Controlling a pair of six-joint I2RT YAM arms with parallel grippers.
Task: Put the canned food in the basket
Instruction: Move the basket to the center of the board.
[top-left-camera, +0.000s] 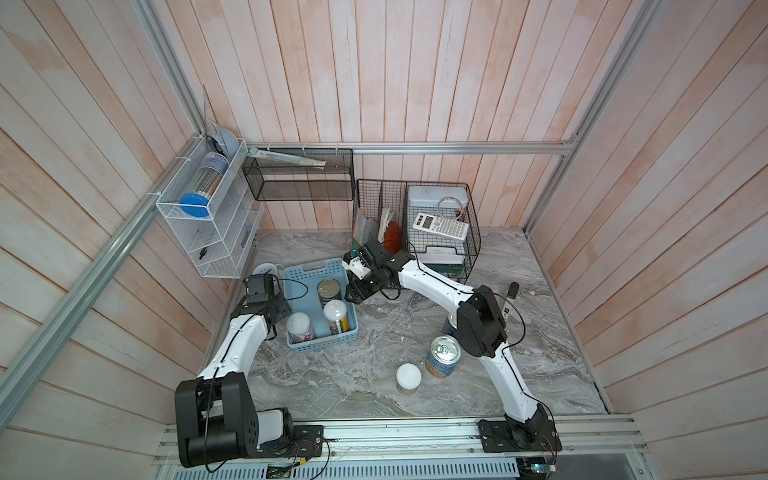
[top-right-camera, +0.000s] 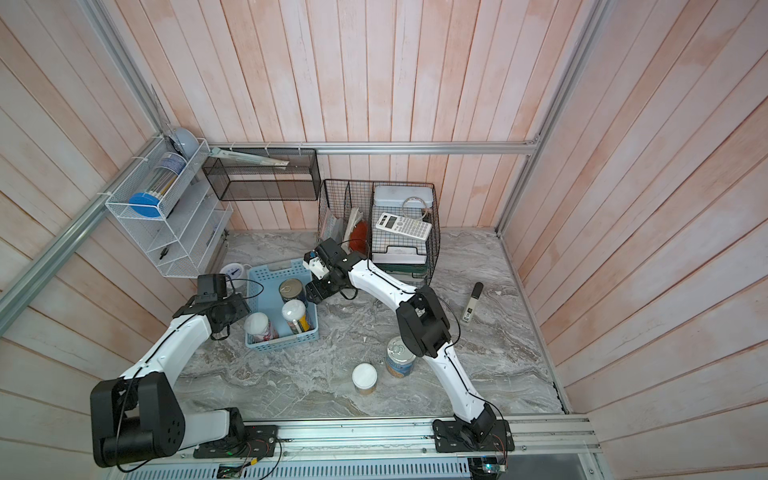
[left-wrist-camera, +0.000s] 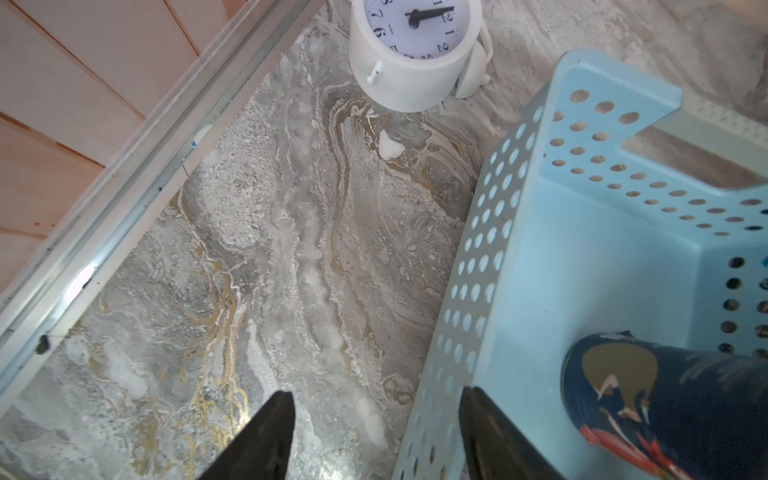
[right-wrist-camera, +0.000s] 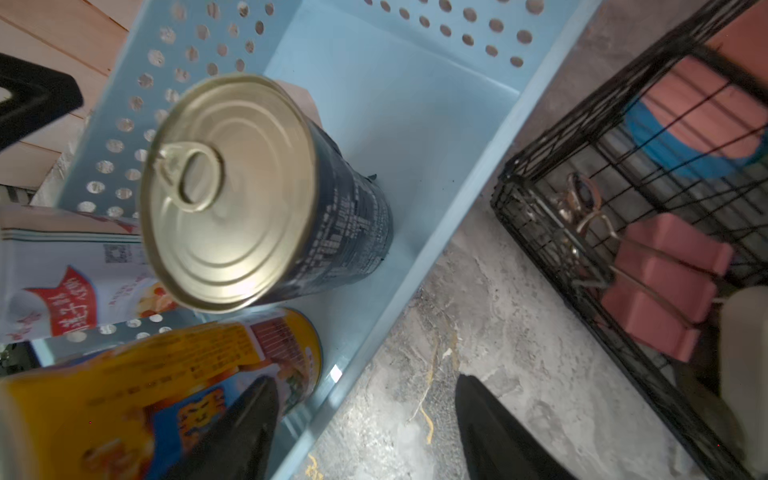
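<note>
Standing in basket (top-left-camera: 312, 269), 3 cans (top-left-camera: 328, 291) (top-left-camera: 335, 314) (top-left-camera: 300, 326), Chinese writing on labels (right-wrist-camera: 62, 299), left hand (left-wrist-camera: 374, 399) and right hand (right-wrist-camera: 361, 382) spread.

Both top views look steeply down; wrist cameras — close — share the basket (left-wrist-camera: 478, 270).

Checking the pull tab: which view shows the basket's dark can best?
Right wrist: dark can close, lid and tab clear. Left wrist shows only its side; both top views show it small.
</note>
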